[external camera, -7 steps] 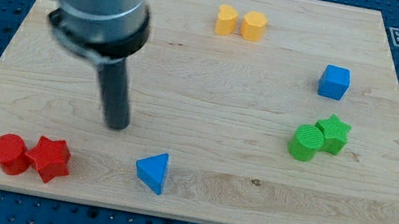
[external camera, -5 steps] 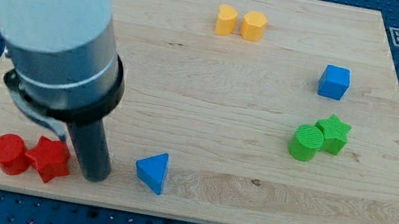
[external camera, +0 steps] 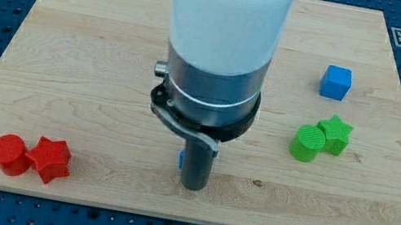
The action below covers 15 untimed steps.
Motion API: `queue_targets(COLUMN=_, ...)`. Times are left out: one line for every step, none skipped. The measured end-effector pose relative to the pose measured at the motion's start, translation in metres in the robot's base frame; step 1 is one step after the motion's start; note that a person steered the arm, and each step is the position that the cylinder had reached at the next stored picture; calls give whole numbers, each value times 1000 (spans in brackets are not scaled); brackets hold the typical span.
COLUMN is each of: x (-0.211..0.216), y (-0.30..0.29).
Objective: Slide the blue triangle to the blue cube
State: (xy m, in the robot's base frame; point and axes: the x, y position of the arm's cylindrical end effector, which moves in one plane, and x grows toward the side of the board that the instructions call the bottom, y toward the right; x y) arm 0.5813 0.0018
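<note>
Blue triangle [external camera: 180, 159] nearly hidden behind rod, lower centre — only a sliver showing. My tip [external camera: 192, 186] touching it, holding nothing. Prob. light, rigid, slick — push flat face toward blue cube [external camera: 336, 82], upper right.

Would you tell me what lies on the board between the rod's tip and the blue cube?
In the camera view, only bare wood lies between my tip and the blue cube; the green cylinder and green star sit just below that line.

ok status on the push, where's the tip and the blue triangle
My tip down near the view's bottom centre. Blue triangle almost hidden behind rod, only a sliver showing. Blue cube upper right. Green cylinder and green star below it.
</note>
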Motion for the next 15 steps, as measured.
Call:
queue_targets(x=-16, y=0)
queue_targets(x=-35, y=-1)
queue_targets(x=-59, y=-14)
queue_targets(x=-88, y=-41)
queue_targets(x=-115, y=-50)
queue_targets(x=-117, y=-50)
queue_targets(x=-115, y=-49)
queue_targets(x=-108, y=-34)
queue_targets(x=-105, y=-17)
queue_targets(x=-105, y=3)
queue_targets(x=-106, y=28)
queue_targets(x=-112, y=53)
queue_targets(x=-126, y=73)
queue_targets(x=-145, y=81)
queue_targets(x=-158, y=81)
